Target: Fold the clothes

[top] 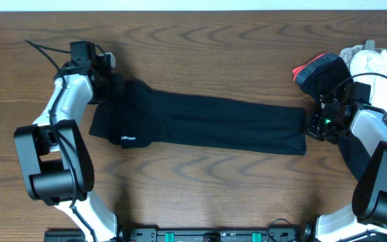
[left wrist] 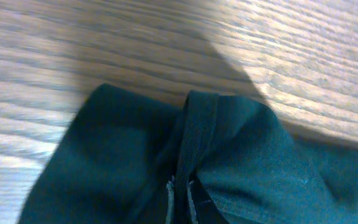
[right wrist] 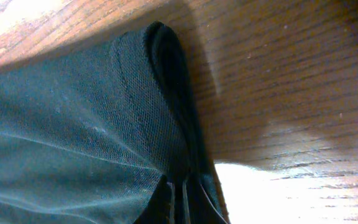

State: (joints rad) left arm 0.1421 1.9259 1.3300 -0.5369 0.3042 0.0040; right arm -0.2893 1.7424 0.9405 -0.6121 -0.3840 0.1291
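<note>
A black T-shirt [top: 207, 122] lies folded into a long band across the table, its small white logo [top: 127, 139] near the left end. My left gripper [top: 111, 86] is shut on the shirt's upper left corner; in the left wrist view a bunched hem [left wrist: 197, 140] runs between the pads [left wrist: 170, 199]. My right gripper [top: 312, 122] is shut on the shirt's right end, and the right wrist view shows a folded edge [right wrist: 160, 93] pinched just above the fingertips [right wrist: 180, 199].
More clothes sit at the far right: a black garment with a red edge [top: 318, 69] and white fabric [top: 378, 67]. Bare wooden table [top: 200, 54] lies all round the shirt. The arm bases stand at the front left and right.
</note>
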